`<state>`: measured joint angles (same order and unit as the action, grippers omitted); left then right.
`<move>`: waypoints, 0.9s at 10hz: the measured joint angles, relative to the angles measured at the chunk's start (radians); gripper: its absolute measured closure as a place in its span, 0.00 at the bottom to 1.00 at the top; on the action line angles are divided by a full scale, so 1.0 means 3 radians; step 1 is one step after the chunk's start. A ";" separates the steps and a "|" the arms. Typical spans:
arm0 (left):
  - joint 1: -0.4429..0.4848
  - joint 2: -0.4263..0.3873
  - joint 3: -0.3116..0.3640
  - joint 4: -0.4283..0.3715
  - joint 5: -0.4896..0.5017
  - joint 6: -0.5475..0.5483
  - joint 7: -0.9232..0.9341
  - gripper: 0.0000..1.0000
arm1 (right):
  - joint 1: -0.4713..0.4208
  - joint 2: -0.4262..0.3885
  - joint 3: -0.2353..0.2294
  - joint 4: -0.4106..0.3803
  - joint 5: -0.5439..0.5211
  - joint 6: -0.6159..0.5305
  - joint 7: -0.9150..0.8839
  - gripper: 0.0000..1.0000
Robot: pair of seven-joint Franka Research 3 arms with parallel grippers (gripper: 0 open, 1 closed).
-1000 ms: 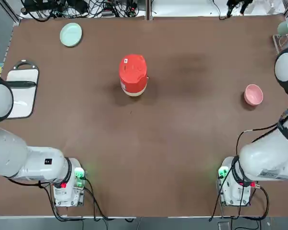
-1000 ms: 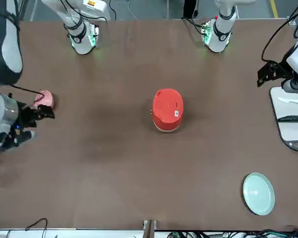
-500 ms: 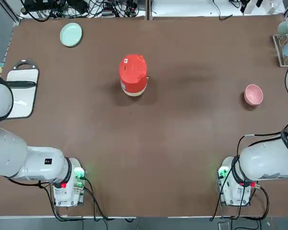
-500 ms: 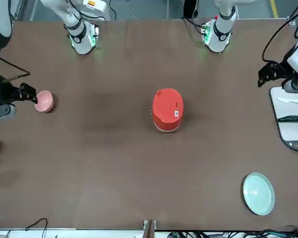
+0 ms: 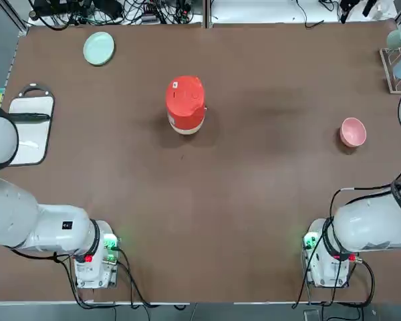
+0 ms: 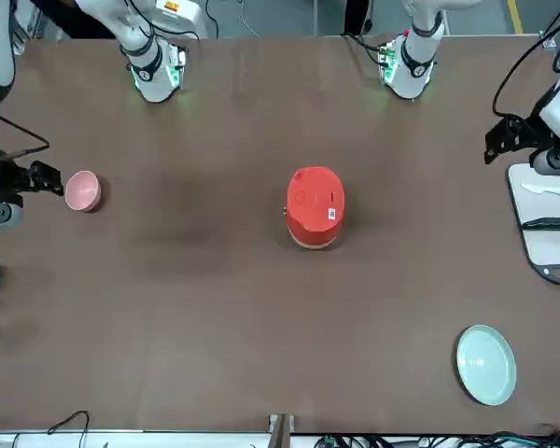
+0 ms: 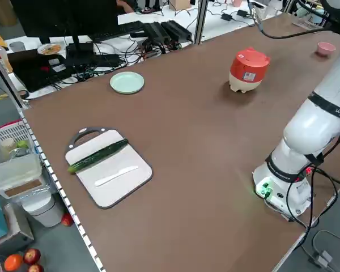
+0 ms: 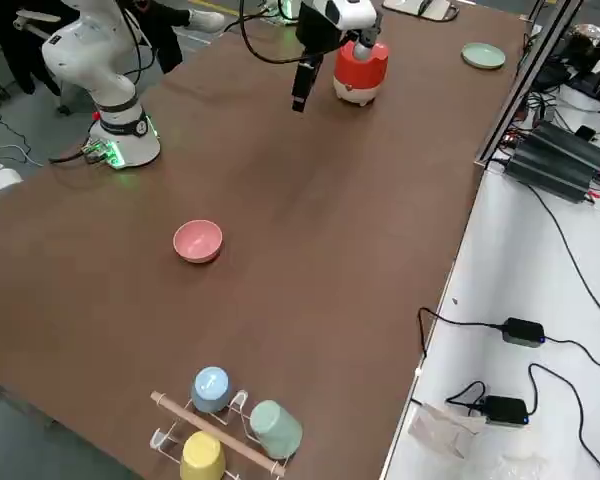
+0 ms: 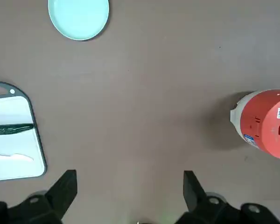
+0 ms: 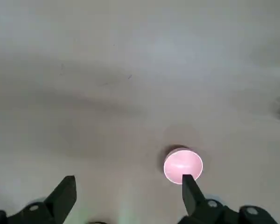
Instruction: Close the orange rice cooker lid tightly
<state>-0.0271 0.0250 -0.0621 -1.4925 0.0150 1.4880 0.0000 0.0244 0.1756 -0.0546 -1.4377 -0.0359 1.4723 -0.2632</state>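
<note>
The rounded red-orange rice cooker (image 5: 185, 104), its smooth lid (image 6: 315, 198) down over a cream base, stands on the brown counter (image 5: 207, 221), well apart from me. My left gripper (image 9: 130, 182), empty and spread wide, hangs near the flat white cutting board; my right (image 10: 129, 184), likewise released, hovers near the pink bowl (image 10: 183, 166), its exact height hard to judge.

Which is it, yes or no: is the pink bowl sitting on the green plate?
No, the pink bowl sits apart from the plate.

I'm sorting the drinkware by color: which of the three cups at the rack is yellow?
The cup farthest from the table's bowl; the others are blue and green.
</note>
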 joint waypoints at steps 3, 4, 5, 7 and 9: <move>0.0001 0.0000 0.0000 0.0000 0.0000 0.0000 0.0000 0.00 | 0.0019 -0.0014 0.0005 -0.0001 0.0074 0.0049 0.0001 0.00; 0.0001 0.0000 0.0000 0.0000 0.0000 0.0000 0.0000 0.00 | 0.0020 -0.0015 0.0004 -0.0017 0.0106 0.0113 0.0001 0.00; 0.0004 0.0000 0.0000 0.0000 0.0000 0.0000 0.0000 0.00 | 0.0021 -0.0016 0.0005 -0.0080 0.0118 0.0235 0.0001 0.00; 0.0007 0.0000 0.0001 0.0000 0.0000 0.0006 0.0000 0.00 | 0.0033 -0.0018 0.0005 -0.0211 0.0121 0.0438 0.0002 0.00; 0.0007 0.0000 0.0002 0.0000 0.0000 0.0010 0.0000 0.00 | 0.0052 -0.0026 0.0005 -0.0244 0.0191 0.0487 0.0003 0.00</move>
<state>-0.0249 0.0250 -0.0614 -1.4925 0.0149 1.4911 0.0000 0.0401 0.1676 -0.0530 -1.5109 0.0215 1.6186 -0.2625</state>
